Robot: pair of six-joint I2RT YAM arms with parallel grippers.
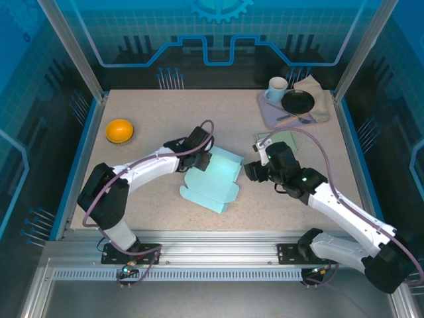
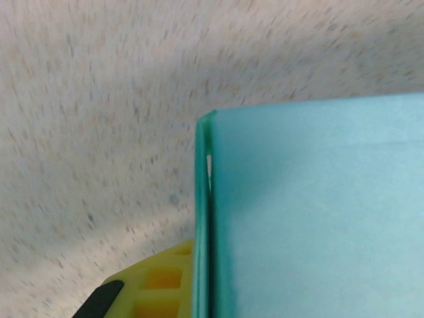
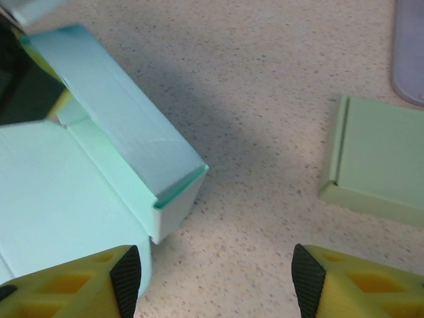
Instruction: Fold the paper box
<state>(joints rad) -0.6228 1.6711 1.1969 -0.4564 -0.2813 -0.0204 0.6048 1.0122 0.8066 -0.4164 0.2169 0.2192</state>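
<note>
One pale teal paper box (image 1: 211, 179) sits half-formed in the middle of the table (image 1: 165, 109). My left gripper (image 1: 201, 158) is pinched onto its far-left wall. My right gripper (image 1: 250, 171) hangs spread just beside its right corner, near a flat green box (image 1: 278, 140).

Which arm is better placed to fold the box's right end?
Right. The right gripper is open, facing a corner of the paper box; the left gripper is shut on its opposite edge.

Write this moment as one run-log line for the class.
left end effector: shut on box wall | right end effector: open, beside box | fold: unfinished
</note>
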